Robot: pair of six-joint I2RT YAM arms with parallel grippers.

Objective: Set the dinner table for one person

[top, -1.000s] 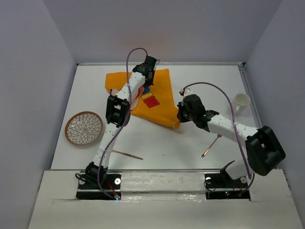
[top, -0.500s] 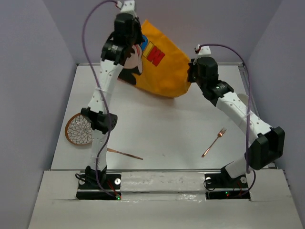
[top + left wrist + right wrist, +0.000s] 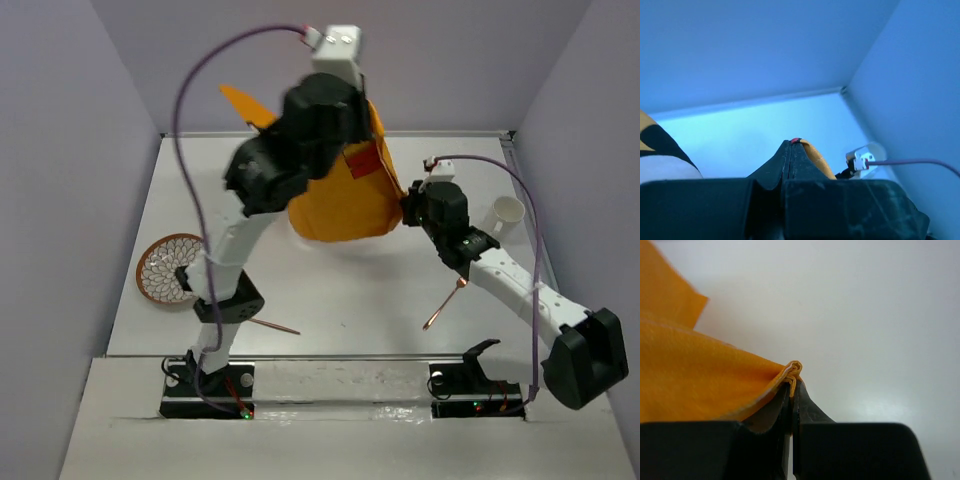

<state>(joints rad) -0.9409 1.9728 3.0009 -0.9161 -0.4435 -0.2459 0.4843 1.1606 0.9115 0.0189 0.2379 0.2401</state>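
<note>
The orange cloth mat (image 3: pixel 345 200) hangs in the air above the white dinner table (image 3: pixel 330 290), held by both arms. My left gripper (image 3: pixel 791 145) is shut on one edge of the mat (image 3: pixel 816 157). In the top view the raised, blurred left arm (image 3: pixel 300 150) hides its fingertips. My right gripper (image 3: pixel 408 205) is shut on a bunched corner of the mat (image 3: pixel 715 375), and the right wrist view shows its tips (image 3: pixel 792 376) pinching the fold.
A patterned plate (image 3: pixel 165 268) lies at the left, partly behind the left arm. A copper fork (image 3: pixel 447 303) lies right of centre. A thin copper utensil (image 3: pixel 268 325) lies near the front. A white cup (image 3: pixel 506 215) stands at the right edge.
Both arms lifted the mat off the table. The left arm then swung up and right towards the camera. The right gripper came nearer and higher with its corner.
</note>
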